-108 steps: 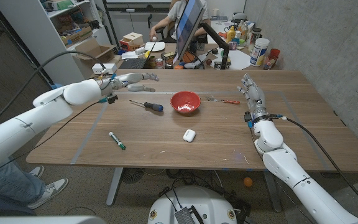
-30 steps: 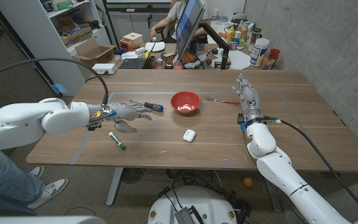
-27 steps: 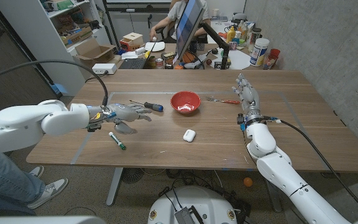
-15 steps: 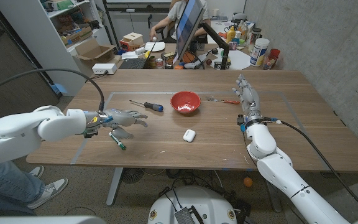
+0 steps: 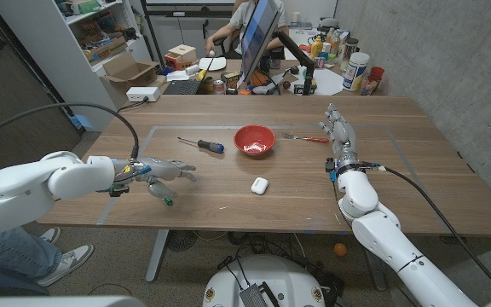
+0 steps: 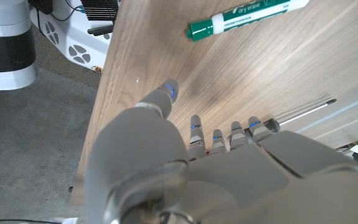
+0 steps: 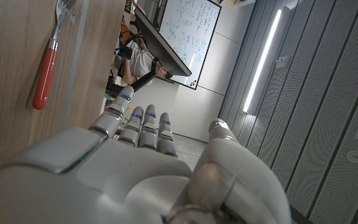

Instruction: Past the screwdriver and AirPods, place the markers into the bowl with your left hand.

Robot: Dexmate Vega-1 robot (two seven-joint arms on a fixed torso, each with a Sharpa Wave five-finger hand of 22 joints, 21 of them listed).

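A white marker with a green cap (image 5: 164, 197) lies near the table's front left, and the left wrist view shows the same marker (image 6: 247, 17) just beyond my fingertips. My left hand (image 5: 165, 171) hovers directly over it, fingers (image 6: 194, 134) stretched out and apart, holding nothing. The screwdriver (image 5: 201, 144) lies behind the hand, and the red bowl (image 5: 254, 141) stands further right at mid table. A white AirPods case (image 5: 259, 185) sits in front of the bowl. My right hand (image 5: 341, 132) stands upright at the right, fingers straight, empty.
A red-handled fork (image 5: 307, 138) lies between the bowl and my right hand, also seen as the fork (image 7: 45, 68) in the right wrist view. Tape lines mark a rectangle on the table (image 5: 228, 205). A person sits at a cluttered desk behind it.
My left hand has come back from beside the screwdriver toward the table's front edge and now hangs over the marker. The right hand and all objects stay put.
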